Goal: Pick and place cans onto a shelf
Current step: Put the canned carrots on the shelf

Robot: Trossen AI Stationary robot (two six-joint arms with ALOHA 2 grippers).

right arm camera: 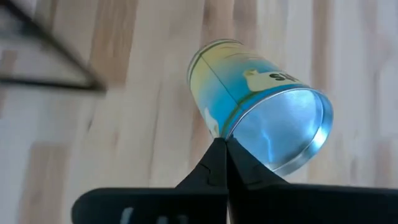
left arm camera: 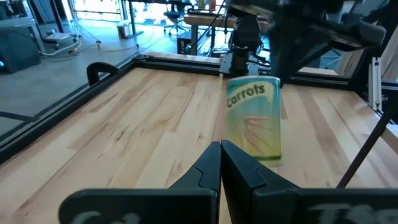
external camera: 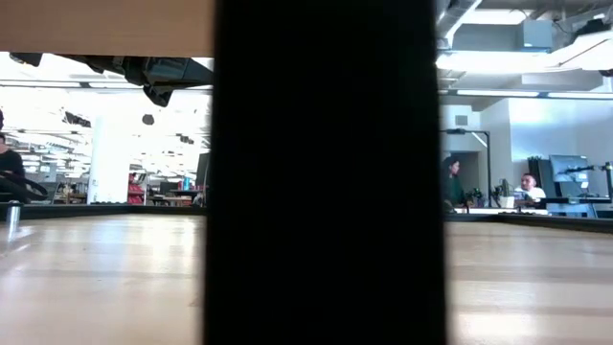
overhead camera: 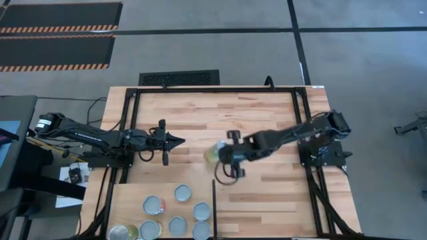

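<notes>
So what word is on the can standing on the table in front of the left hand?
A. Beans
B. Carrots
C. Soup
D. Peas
B. In the left wrist view, the yellow-green can standing upright on the table past the left hand has "Carrots" written across its label.

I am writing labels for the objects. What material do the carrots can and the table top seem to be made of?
Carrots can: likely metal, given its shiny silvery end, wrapped in a printed yellow-green label, probably paper. Table top: pale wood planks with visible grain and a smooth, slightly glossy finish.
</notes>
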